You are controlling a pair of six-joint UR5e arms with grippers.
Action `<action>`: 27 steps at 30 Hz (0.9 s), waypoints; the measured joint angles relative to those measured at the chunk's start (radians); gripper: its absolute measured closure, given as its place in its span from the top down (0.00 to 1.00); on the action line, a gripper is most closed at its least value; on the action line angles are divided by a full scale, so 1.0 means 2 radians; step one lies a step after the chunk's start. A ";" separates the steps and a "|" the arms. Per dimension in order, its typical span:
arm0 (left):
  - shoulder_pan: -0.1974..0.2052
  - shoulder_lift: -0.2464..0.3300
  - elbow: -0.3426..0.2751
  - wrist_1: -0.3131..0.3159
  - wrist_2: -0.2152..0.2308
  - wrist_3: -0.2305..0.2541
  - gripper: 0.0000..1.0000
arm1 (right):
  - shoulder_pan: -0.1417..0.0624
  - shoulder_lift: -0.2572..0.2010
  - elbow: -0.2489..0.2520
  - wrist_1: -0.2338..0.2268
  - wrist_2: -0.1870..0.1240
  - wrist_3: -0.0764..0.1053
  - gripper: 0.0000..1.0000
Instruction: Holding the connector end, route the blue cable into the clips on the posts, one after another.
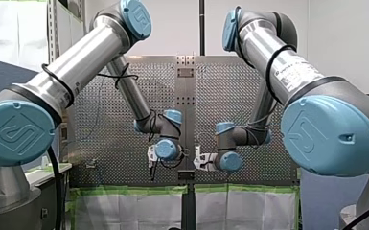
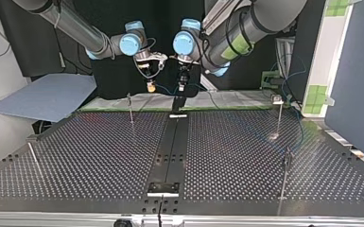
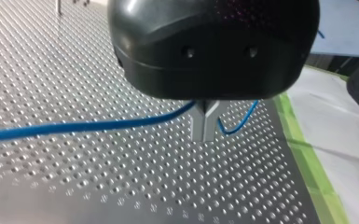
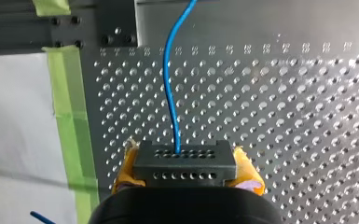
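Yellow-padded fingers (image 4: pixel 247 171) of our right gripper (image 4: pixel 185 157) are closed on a dark grey rectangular connector block (image 4: pixel 185 168) with rows of small holes, one pad against each of its short sides. From the block's front face the thin blue cable (image 4: pixel 167 84) runs ahead of the gripper over the perforated metal desk (image 4: pixel 284 116). Beside the gripper a strip of green tape (image 4: pixel 67 116) edges the desk, with white sheeting (image 4: pixel 18 140) beyond it.

Our left gripper (image 3: pixel 205 136), black-bodied, has its two metal fingers (image 3: pixel 198 122) pressed together at the tips. The cable passes through the fork just above them, so we hold it there. One stretch runs off to one side, low over the desk, and a short loop hangs on the other side.

From the top view, both grippers hang above the desk's far edge near its middle, just beside each other without touching, with the cable sagging between them. Four thin metal posts (image 2: pixel 130 108) stand well apart on the desk, two at that view's left and two at its right. Whether the cable sits in any clip we cannot tell.
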 joint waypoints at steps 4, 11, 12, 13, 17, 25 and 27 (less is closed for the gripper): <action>-0.009 0.000 0.000 0.011 -0.006 -0.001 0.00 | -0.008 0.000 0.008 -0.007 0.000 0.004 0.00; -0.019 -0.013 0.000 0.024 -0.016 -0.001 0.00 | -0.021 0.000 0.019 -0.005 0.006 -0.001 0.00; -0.019 -0.017 0.000 0.025 -0.014 -0.001 0.00 | -0.024 0.000 0.023 -0.007 0.007 -0.002 0.00; -0.020 -0.021 0.000 0.026 -0.012 -0.001 0.00 | -0.025 -0.001 0.026 -0.010 0.007 -0.002 0.00; -0.023 -0.039 0.000 0.037 -0.008 -0.004 0.00 | -0.033 -0.002 0.042 -0.024 0.009 -0.004 0.00; -0.035 -0.047 0.001 0.050 -0.014 -0.011 0.00 | -0.051 -0.030 0.085 -0.054 0.012 -0.004 0.00; -0.039 -0.047 0.001 0.053 -0.017 -0.012 0.00 | -0.055 -0.041 0.094 -0.052 0.012 -0.004 0.00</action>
